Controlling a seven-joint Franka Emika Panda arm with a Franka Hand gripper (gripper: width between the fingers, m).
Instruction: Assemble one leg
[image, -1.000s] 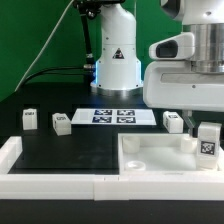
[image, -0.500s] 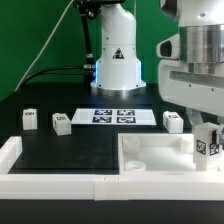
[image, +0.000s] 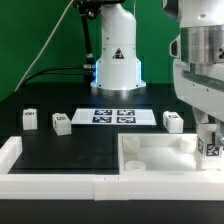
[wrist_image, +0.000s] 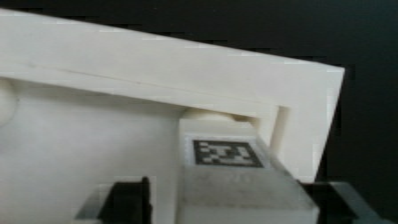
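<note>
Gripper (wrist_image: 217, 205) is opening around one leg (image: 211, 144), which sits in a corner of the white tray (image: 150, 160) below. Seating looks unfinished. Three spare legs (image: 62, 123) wait on the tabletop (image: 70, 150) beyond.

This is a robotics lab set up for recorded trials. A white arm base (image: 116, 45) bearing a black warning triangle stands at the back of a black worktop (image: 60, 150), with cables trailing beside it. A green backdrop (image: 30, 40) screens off the room behind. The marker board (image: 115, 116) lies flat on the worktop, and small white blocks (image: 61, 123) each carry a black-and-white tag. A white rail (image: 50, 185) fences the front edge, an arrangement of a test bench, not a home or shop.
</note>
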